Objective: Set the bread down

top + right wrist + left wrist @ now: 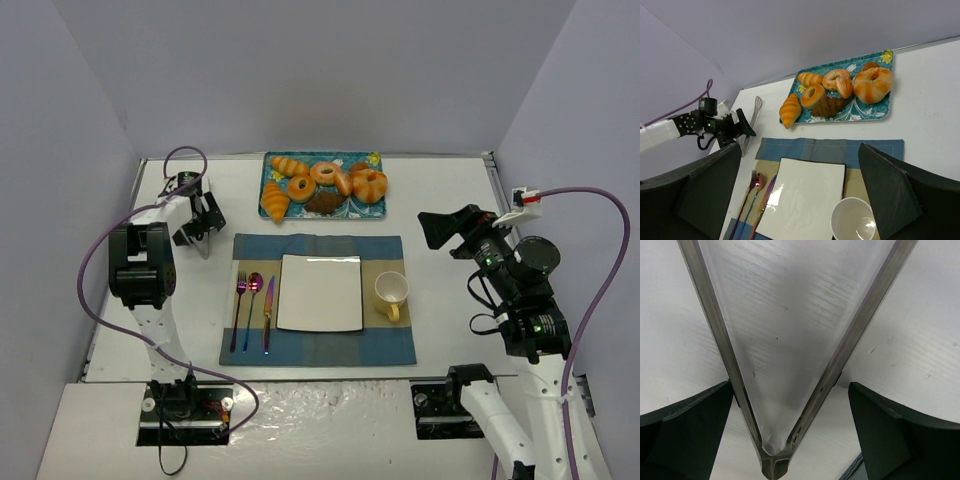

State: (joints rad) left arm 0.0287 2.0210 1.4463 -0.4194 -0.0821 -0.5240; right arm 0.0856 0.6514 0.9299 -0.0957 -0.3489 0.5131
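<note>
Several breads (323, 185) lie on a teal tray (372, 160) at the back centre: croissants, doughnuts, a brown loaf. They also show in the right wrist view (840, 87). A white square plate (320, 292) sits bare on the placemat (320, 250). Metal tongs (200, 240) lie on the table at the left. My left gripper (203, 218) is open and low over the tongs (790, 450), one finger (690, 420) on each side near the hinge end. My right gripper (440, 232) is open and empty, raised at the right.
A yellow cup (391, 292) stands right of the plate. A fork, spoon and knife (253, 300) lie left of it. Grey walls close in the table at the back and both sides.
</note>
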